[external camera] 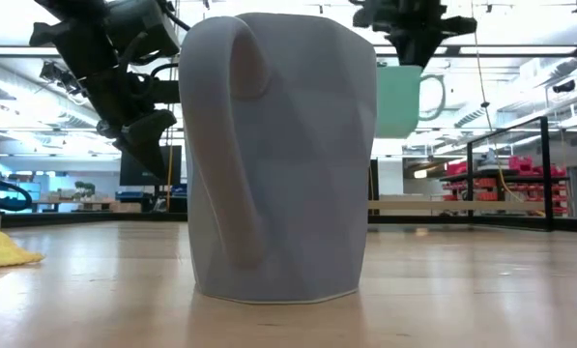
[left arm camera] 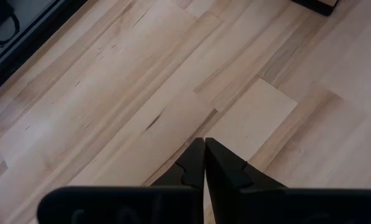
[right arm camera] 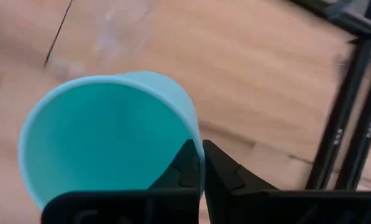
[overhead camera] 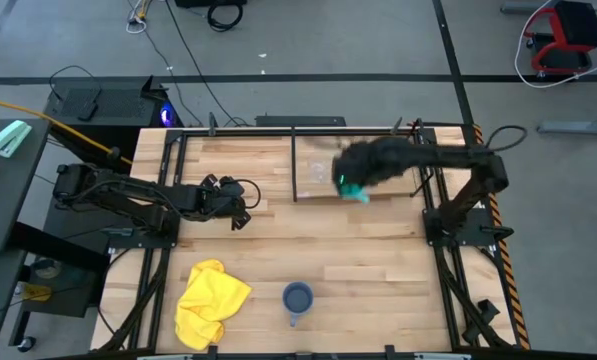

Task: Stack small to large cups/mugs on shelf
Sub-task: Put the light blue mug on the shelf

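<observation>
1. the table [overhead camera: 308, 250] was a top of pale wood planks with a black metal frame along its edges, standing on a grey floor with cables trailing across it.
2. the shelf [overhead camera: 313, 170], a light-wood board between thin black uprights, sat at the far middle of the table.
3. the right gripper [right arm camera: 201, 163] hung above the shelf's right part, its fingers pinched together on the rim of the cyan mug [right arm camera: 107, 134], one finger inside the wall and one outside.
4. in the low view the cyan mug [external camera: 404, 100] hung clear of the surface, well above the wood.
5. a faint clear glass cup [overhead camera: 319, 172] stood on the shelf just beside the cyan mug.
6. the grey-blue mug [overhead camera: 297, 298] stood upright near the front edge of the table, well apart from the shelf; it filled most of the low view, its handle turned toward the camera.
7. the left gripper [left arm camera: 205, 163] hovered over bare wood at the left of the table, its fingers pressed together and holding nothing.
8. a crumpled yellow cloth [overhead camera: 210, 300] lay at the front left, near the grey-blue mug but not touching it.
9. behind the table the low view showed a large bright room with ceiling lights, shelving and red bins far off on the right.
</observation>
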